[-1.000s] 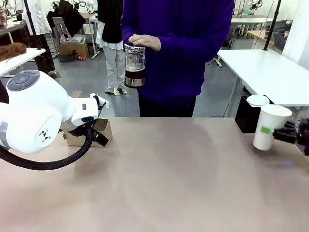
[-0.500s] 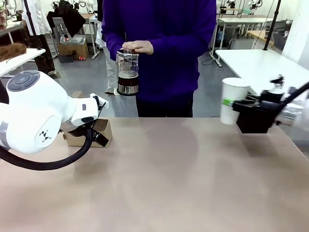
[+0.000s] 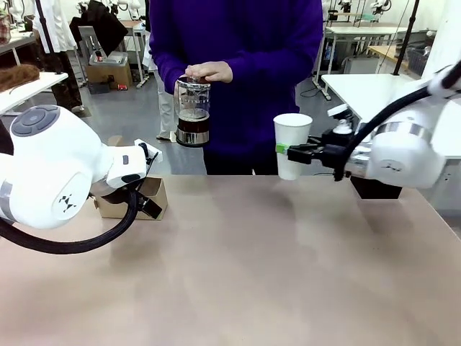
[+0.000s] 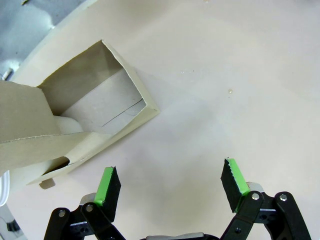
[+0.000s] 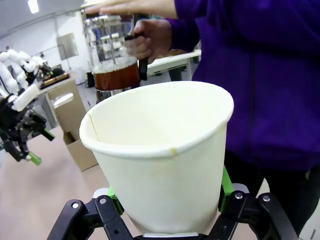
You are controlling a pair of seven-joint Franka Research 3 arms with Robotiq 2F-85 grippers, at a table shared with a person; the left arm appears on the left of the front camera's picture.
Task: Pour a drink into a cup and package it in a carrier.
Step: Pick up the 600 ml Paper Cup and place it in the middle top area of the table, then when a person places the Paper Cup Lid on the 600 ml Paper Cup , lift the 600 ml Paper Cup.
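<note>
The left gripper (image 4: pixel 169 174) hangs over a pale table (image 4: pixel 235 70). Its two black fingers (image 4: pixel 111 192) with green pads are spread wide, with bare tabletop between them. A brown cardboard carrier (image 4: pixel 100 107) lies beyond the left-hand finger, near its tip, with its open compartment facing the camera.

The cup (image 5: pixel 160 165) is matt white paper. The pitcher (image 3: pixel 193 112) is clear, glossy glass with shiny metal bands. The carrier (image 4: pixel 95 107) is dull brown cardboard. The bench (image 3: pixel 252 274) looks smooth and matt, perhaps laminate. The left arm (image 3: pixel 50 166) has a glossy white plastic shell.
</note>
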